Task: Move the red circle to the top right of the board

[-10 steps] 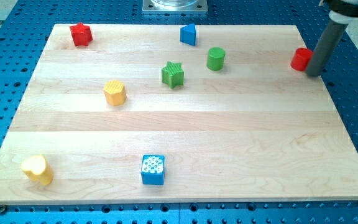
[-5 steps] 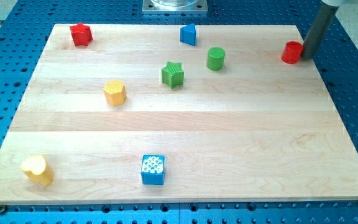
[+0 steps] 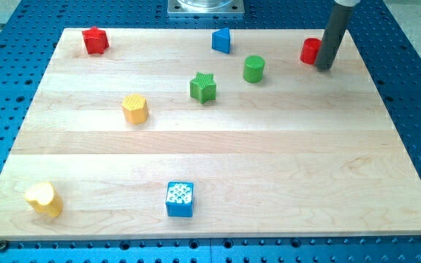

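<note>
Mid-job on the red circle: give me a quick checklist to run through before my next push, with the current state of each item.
1. Red circle sits near the board's top right: ok.
2. My tip is against the circle's right side: ok for contact, though whether it truly touches, cannot tell.
3. Push direction: not ok. From this side a push sends the circle leftward, away from the corner.
4. Green cylinder stands apart, to the left: ok.
5. Circle is on the board, not over its top edge: ok.

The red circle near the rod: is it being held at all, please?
Nothing is held. My tip only presses against the red circle's right side, as the view shows it.
</note>
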You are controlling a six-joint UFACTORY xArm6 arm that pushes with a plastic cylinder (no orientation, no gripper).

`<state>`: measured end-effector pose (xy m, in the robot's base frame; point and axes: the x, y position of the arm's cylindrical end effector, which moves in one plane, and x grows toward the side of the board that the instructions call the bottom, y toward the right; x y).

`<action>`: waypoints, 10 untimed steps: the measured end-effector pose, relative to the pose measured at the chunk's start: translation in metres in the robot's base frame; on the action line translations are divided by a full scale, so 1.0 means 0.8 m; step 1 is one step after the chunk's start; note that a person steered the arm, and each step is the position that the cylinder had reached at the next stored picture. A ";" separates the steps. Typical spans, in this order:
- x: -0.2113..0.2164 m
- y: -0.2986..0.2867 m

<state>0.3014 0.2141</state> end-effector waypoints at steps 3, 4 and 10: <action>-0.051 0.002; -0.032 0.005; -0.057 0.045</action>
<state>0.2556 0.2498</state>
